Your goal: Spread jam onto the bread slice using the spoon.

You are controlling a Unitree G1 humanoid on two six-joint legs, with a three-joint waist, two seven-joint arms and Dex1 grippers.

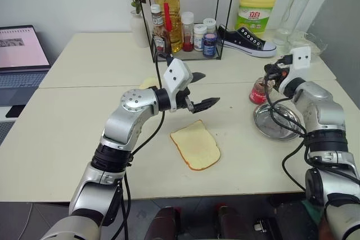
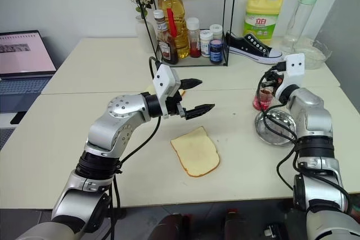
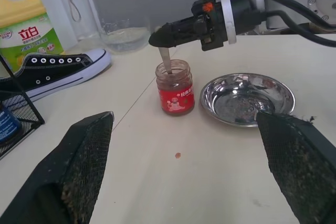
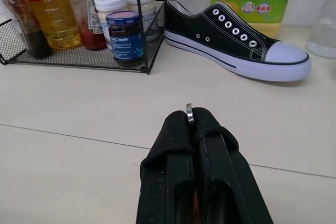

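Left wrist view shows my right gripper clamped on the thin, slick spoon handle, bowl down in the jam jar beside the plate, left gripper wide open w/ nothing over soft bread slice, so hold handle firmly.

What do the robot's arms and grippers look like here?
Both arms are silver-grey metal with black joint bands and loose black cables along them. Each wrist carries a white boxy camera housing with small dark holes. The left gripper and right gripper have black jaws; the left wrist view shows their inner faces textured like mesh, and an orange dot on the right gripper's body.
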